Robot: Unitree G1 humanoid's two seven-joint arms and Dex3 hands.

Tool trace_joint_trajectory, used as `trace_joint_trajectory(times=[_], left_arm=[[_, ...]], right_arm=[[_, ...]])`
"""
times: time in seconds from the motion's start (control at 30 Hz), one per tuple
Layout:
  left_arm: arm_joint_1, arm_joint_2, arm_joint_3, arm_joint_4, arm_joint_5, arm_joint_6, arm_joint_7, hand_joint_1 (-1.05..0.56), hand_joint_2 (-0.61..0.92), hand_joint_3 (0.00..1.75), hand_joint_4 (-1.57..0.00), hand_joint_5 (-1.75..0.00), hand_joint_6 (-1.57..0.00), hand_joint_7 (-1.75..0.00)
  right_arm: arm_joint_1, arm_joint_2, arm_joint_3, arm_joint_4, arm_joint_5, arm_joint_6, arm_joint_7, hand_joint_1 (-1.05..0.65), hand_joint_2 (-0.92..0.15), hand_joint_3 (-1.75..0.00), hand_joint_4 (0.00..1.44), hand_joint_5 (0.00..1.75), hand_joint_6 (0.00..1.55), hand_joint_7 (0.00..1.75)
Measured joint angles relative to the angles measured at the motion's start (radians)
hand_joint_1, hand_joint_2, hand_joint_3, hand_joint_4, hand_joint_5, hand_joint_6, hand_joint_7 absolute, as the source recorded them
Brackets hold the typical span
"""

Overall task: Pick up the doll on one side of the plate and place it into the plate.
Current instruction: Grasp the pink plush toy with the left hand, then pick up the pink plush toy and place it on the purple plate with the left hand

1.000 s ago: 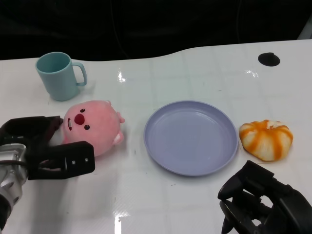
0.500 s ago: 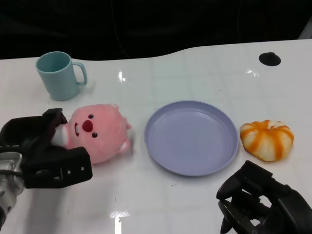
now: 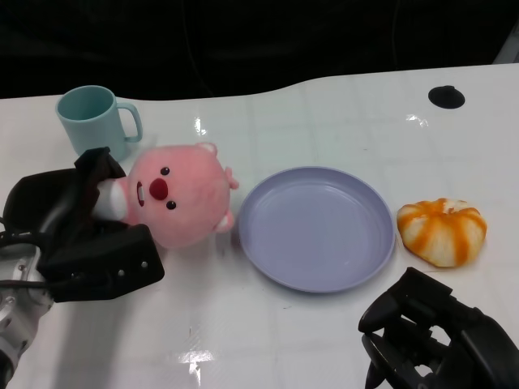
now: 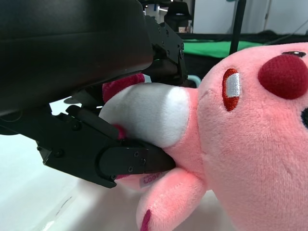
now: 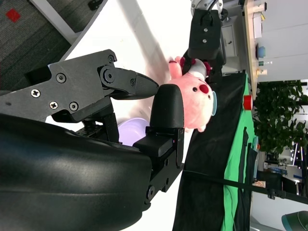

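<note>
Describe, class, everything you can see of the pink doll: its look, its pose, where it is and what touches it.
The pink doll is a round plush toy, soft and fuzzy, with a red nose, dark eyes, small ears and stubby feet. It sits between the teal mug and the purple plate, close by the plate's rim, face tilted. The left hand grips it; the wrist view shows black fingers closed around its white-bellied body.

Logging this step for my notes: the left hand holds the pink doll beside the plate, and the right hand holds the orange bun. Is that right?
Not quite. The right hand holds nothing; the head view shows the orange bun lying on the table, apart from that hand. The rest stands: the left hand grips the pink doll beside the plate.
</note>
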Motion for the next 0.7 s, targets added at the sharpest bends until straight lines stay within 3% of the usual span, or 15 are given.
trace_joint_trajectory(times=[0.2,0.5,0.7], left_arm=[[0.033,-0.001,0.023,-0.15,-0.011,0.041,-0.069,-0.17,0.47,1.13,-0.91,-1.75,-0.71,-1.75],[0.041,-0.064,0.017,-0.356,-0.01,0.114,-0.186,-0.17,0.51,0.96,-0.91,-1.75,-0.7,-1.75],[0.008,-0.163,-0.031,-0.397,0.007,0.152,-0.23,-0.16,0.45,1.0,-0.94,-1.75,-0.7,-1.75]], right_arm=[[0.0,-0.001,-0.003,0.0,-0.001,0.0,0.001,-0.35,-0.87,-0.58,0.62,1.71,0.51,1.57],[0.0,-0.001,-0.003,0.0,-0.001,0.005,0.003,-0.36,-0.88,-0.58,0.61,1.7,0.51,1.57],[0.001,0.0,0.0,-0.007,0.001,0.008,0.004,-0.35,-0.88,-0.58,0.61,1.71,0.51,1.58]])
